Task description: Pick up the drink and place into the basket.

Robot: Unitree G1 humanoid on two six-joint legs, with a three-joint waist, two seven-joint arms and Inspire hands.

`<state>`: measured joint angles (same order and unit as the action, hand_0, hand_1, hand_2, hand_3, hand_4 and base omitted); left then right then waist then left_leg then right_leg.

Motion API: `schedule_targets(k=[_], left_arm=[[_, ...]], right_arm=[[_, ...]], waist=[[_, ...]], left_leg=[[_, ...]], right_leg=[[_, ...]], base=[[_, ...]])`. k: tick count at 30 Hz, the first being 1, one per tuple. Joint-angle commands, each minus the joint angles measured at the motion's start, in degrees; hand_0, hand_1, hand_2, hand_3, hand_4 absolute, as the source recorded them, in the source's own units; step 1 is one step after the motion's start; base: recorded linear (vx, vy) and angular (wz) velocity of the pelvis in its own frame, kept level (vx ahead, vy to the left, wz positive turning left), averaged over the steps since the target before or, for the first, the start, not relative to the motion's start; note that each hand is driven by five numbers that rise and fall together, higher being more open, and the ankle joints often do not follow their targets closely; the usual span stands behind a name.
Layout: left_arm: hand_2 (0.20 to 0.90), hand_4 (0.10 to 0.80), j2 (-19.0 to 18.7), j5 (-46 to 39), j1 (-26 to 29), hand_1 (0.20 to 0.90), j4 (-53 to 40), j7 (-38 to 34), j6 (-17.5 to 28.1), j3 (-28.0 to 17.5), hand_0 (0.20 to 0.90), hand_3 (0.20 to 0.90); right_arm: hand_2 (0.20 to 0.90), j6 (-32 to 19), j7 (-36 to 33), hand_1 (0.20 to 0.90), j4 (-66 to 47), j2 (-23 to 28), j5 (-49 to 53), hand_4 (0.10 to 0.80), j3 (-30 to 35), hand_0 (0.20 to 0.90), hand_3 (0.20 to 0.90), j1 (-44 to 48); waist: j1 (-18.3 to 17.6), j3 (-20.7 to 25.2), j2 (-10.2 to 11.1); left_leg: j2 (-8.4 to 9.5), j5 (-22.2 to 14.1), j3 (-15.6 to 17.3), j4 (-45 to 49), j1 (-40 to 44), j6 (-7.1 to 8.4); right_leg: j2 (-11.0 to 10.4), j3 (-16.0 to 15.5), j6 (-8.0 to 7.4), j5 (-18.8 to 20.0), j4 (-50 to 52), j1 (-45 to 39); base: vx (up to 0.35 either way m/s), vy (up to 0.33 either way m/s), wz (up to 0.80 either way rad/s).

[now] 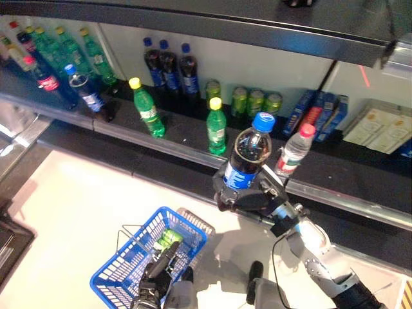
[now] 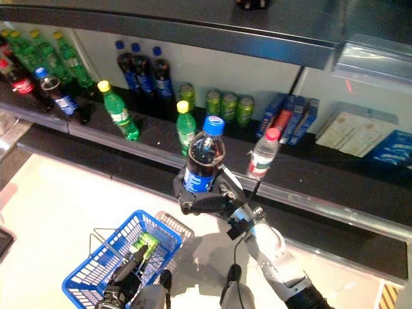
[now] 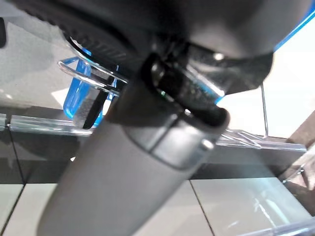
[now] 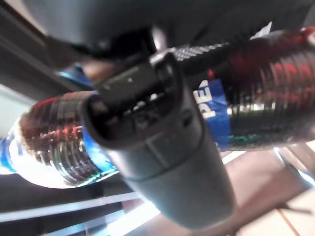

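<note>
My right hand (image 1: 248,196) is shut on a dark cola bottle (image 1: 248,156) with a blue cap and blue label, holding it upright in front of the lower shelf. It also shows in the right wrist view (image 4: 261,103) with my fingers (image 4: 147,123) curled round it. My left hand (image 1: 156,275) is shut on the thin wire handles of the blue basket (image 1: 122,273), which hangs low at the left below the bottle. A green drink (image 1: 168,239) lies inside the basket. The handles show in the left wrist view (image 3: 93,76).
The dark shelf (image 1: 187,138) holds green bottles (image 1: 216,126), dark cola bottles (image 1: 168,67), green cans (image 1: 256,102), a clear water bottle with a pink cap (image 1: 295,151) and blue boxes (image 1: 315,112). A second shelf board (image 1: 257,26) overhangs above.
</note>
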<state>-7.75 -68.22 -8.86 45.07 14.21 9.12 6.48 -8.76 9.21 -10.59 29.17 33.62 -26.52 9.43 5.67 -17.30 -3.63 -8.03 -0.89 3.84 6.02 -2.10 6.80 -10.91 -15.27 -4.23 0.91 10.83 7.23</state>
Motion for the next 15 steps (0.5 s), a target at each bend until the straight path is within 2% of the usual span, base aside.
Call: schedule_targets(k=[1,8,12,14,15], left_arm=[[0.300,0.100,-6.23,3.63,0.97,0.300,-12.82,11.96,5.83,3.64,0.300,0.200],[0.300,0.100,-8.75,4.15,-1.06,0.300,-22.61,19.52,4.70,7.57,0.300,0.200],[0.300,0.100,-10.48,3.49,-2.08,0.300,-28.58,21.38,3.22,9.56,0.300,0.200],[0.300,0.100,-12.04,3.28,-2.45,0.300,-33.09,23.03,1.95,10.50,0.300,0.200],[0.300,0.100,-13.22,3.33,-2.43,0.300,-36.02,23.05,1.34,11.13,0.300,0.200]], right_arm=[[0.300,-7.60,-3.51,0.300,-10.16,-7.28,-1.85,0.100,-0.69,0.300,0.200,14.53],[0.300,-3.32,-11.27,0.300,-4.65,-10.54,-5.77,0.100,-4.16,0.300,0.200,19.44],[0.300,-1.90,-15.05,0.300,-1.05,-11.68,-7.54,0.100,-5.12,0.300,0.200,20.23],[0.300,-0.16,-17.75,0.300,2.11,-12.17,-6.20,0.100,-5.33,0.300,0.200,21.31],[0.300,-0.86,-18.23,0.300,4.41,-12.46,-6.55,0.100,-5.21,0.300,0.200,22.06]], waist=[[3.03,2.02,0.00],[7.41,0.00,-1.15],[9.41,-0.71,-1.67],[10.68,-1.23,-1.96],[11.38,-1.58,-2.16]], left_leg=[[-0.47,7.40,-0.79,0.57,-3.42,0.33],[1.67,7.47,-4.78,1.20,-5.50,0.05],[2.72,6.90,-6.23,1.68,-6.31,-0.18],[3.42,6.61,-7.29,1.99,-6.92,-0.32],[3.82,6.45,-7.81,2.26,-7.40,-0.40]], right_leg=[[-0.70,-0.85,1.91,-6.62,2.87,-6.56],[-2.14,-3.71,2.08,-6.19,3.34,-6.73],[-3.01,-5.36,1.98,-5.97,3.53,-7.02],[-3.50,-6.76,1.87,-5.89,3.54,-7.33],[-3.72,-7.39,1.84,-5.88,3.65,-7.34]], base=[[-0.023,0.034,0.29],[-0.010,0.047,0.30],[0.006,0.027,0.31],[-0.009,0.029,0.23],[-0.022,0.015,0.24]])
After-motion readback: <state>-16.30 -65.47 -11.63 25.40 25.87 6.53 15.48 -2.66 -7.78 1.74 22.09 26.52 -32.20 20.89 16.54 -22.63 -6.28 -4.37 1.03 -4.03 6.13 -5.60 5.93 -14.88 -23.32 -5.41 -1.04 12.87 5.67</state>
